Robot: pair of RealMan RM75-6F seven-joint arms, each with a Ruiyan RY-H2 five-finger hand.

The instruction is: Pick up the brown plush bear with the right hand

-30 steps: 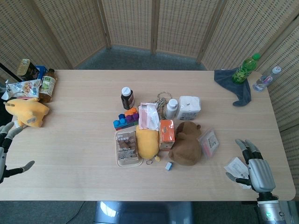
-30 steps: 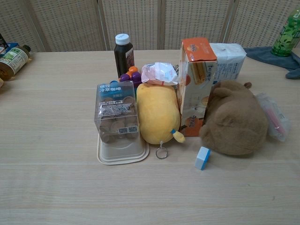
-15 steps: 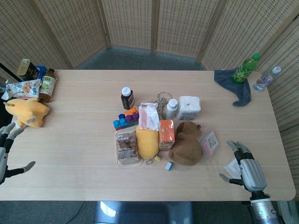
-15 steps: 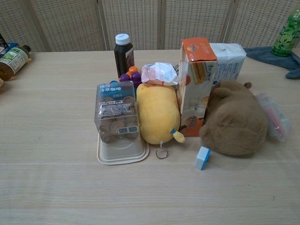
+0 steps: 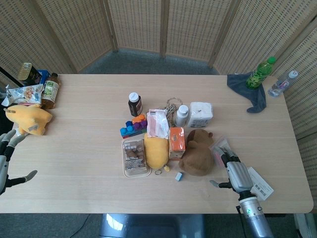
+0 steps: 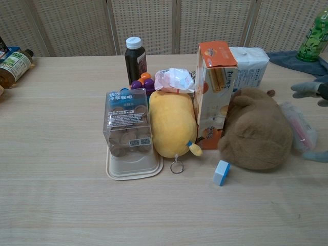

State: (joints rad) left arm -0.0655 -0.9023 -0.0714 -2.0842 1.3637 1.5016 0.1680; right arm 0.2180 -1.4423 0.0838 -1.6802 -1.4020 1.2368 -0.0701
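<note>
Head view showed the right robot hand (image 5: 236, 174) had slid in from the tabletop's (image 5: 79, 163) right edge over the past second, leaving the white label (image 5: 261, 176) it had hovered near, and now sat just beside the brown plush bear (image 5: 196, 152), fingers spread and holding nothing. The bear lay in the middle cluster, touching the orange carton (image 5: 177, 141) on one side and the clear packet (image 5: 219, 148) on the other (the packet lay partly under the robot hand's fingers). The approach looked nearly done; closing on the bear remained. The left robot hand (image 5: 6, 163) idled, fingers apart, at the far left edge.
</note>
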